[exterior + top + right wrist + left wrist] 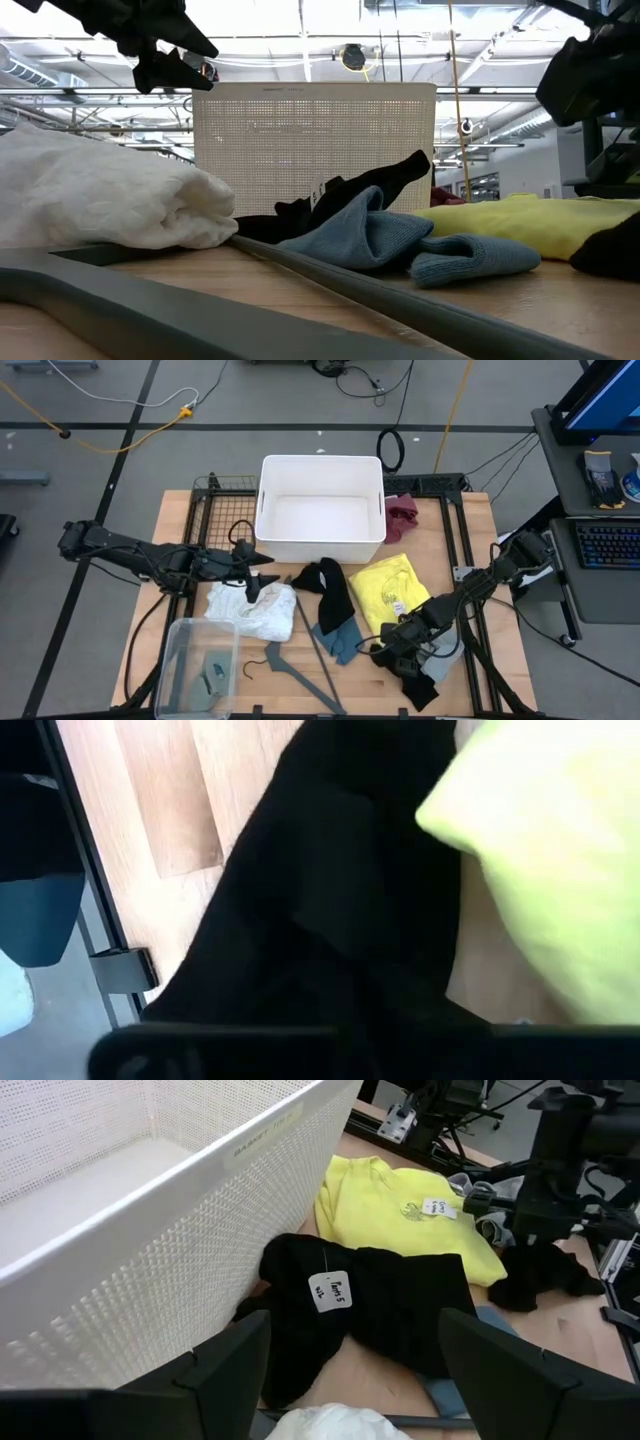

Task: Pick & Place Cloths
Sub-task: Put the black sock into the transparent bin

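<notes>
right gripper: low at the table's front right, fingers pinched together on a black cloth lying beside the yellow cloth
left gripper: fingers spread apart, hovering above the white cloth, holding nothing

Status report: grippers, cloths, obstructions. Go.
Left gripper open, above white cloth. Right gripper shut on black cloth beside yellow cloth. White bin empty. Hanger lies among the cloths.

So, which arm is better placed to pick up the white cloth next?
Left, likely. The left gripper hangs open well above the white cloth, while the right gripper is shut over a black cloth across the table.
</notes>
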You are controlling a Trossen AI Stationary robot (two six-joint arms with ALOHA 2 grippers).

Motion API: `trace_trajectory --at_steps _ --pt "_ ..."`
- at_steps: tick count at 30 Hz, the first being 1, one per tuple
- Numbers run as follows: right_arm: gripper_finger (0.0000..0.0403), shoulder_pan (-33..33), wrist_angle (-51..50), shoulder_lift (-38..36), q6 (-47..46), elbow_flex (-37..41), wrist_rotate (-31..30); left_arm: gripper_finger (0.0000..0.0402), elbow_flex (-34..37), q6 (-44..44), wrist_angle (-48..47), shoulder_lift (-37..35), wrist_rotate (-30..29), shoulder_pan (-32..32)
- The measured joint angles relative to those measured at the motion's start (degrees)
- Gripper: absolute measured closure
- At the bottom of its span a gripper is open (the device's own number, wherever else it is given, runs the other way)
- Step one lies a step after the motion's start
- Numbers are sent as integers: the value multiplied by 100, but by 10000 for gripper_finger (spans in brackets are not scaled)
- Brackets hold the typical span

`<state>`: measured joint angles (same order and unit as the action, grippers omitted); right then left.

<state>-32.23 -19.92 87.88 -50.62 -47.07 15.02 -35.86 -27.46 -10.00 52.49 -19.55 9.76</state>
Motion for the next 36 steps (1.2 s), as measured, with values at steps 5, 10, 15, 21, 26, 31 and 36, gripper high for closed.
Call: trace_trajectory --at_steps 5,10,15,21,26,31,36 --pt "396 0 127 0 -376 4 26 107 0 0 0 -2 0 0" --pt "385 0 559 -15 -1001 4 132 107 -1 0 0 -2 0 0" --pt "336 0 642 -15 -1559 4 600 107 0 0 1 -1 0 0" --pt "270 -2 646 -15 -2309 4 1471 107 0 0 4 0 0 0" --pt "247 -13 635 -15 -2677 4 1278 108 0 0 4 -1 -1 2" --pt "250 -13 612 -15 -2666 4 606 107 0 0 4 0 0 2" --pt "263 -11 274 -13 -2616 4 274 107 0 0 4 -1 0 1"
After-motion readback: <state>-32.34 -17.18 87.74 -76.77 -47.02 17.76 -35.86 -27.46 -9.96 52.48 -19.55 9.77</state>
